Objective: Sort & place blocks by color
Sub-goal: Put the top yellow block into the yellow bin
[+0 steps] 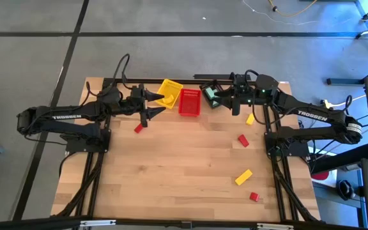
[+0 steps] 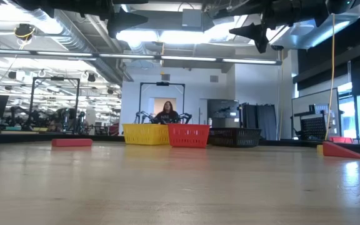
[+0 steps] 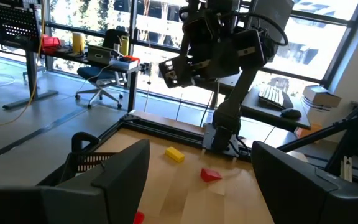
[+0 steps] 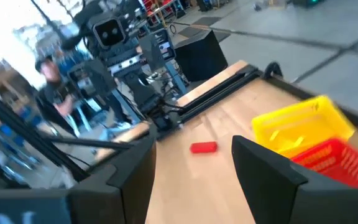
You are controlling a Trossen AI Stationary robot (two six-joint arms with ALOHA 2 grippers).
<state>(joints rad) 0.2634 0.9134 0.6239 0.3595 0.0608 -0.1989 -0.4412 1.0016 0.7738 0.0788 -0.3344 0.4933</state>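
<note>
Both arms hung high over the far edge of the pale wooden table (image 1: 184, 166), and neither pincer held anything: the left gripper (image 1: 151, 105) stood with its two dark fingers spread wide just beside the yellow slatted plastic basket (image 1: 168, 91), and the right gripper (image 1: 234, 102) was about half open beside the black slatted basket (image 1: 210, 94), with the red slatted basket (image 1: 190, 101) between the two. The step in hand looked like choosing a next block, and doing it well would mean coming straight down over one piece, fingers astride its short sides, low enough to close on solid faces. The small red block (image 1: 138, 128) lay on the table near the left gripper, below and toward the near side. A small yellow block (image 1: 250, 119) and a red wedge-shaped block (image 1: 243, 140) lay near the right arm, while a yellow bar (image 1: 243, 177) and a red cube (image 1: 253, 197) sat well apart toward the near edge.
</note>
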